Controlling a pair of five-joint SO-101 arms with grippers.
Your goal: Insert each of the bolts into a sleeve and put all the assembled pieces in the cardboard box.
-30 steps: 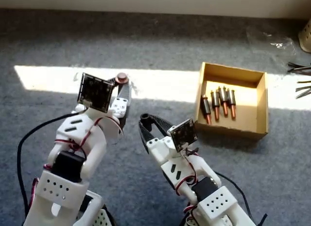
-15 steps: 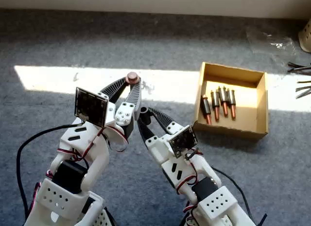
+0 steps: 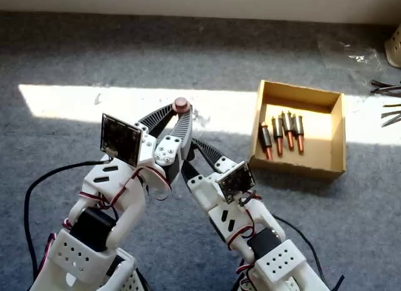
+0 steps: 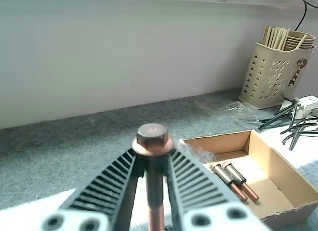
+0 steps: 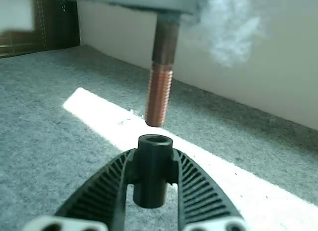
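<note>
Two tools meet near the middle of the tabletop (image 3: 62,47), left of the cardboard box (image 3: 294,168): left tool (image 4: 154,159) clamped on the bolt (image 4: 152,137) below its head, shank vertical, threaded tip just above the open bore of the upright sleeve (image 5: 151,174) pinched in the right tool (image 5: 154,154), not yet entered.

The bolt (image 4: 152,137) in the left claw (image 3: 180,113) hangs just above the sleeve (image 5: 150,191) in the right claw (image 5: 152,160). The cardboard box (image 3: 301,91) sits to their right, with four assembled pieces (image 3: 283,131) inside.

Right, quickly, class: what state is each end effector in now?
Left end effector: closed on the copper-coloured metal hex-head bolt.
Right end effector: closed on the black cylindrical sleeve.
</note>
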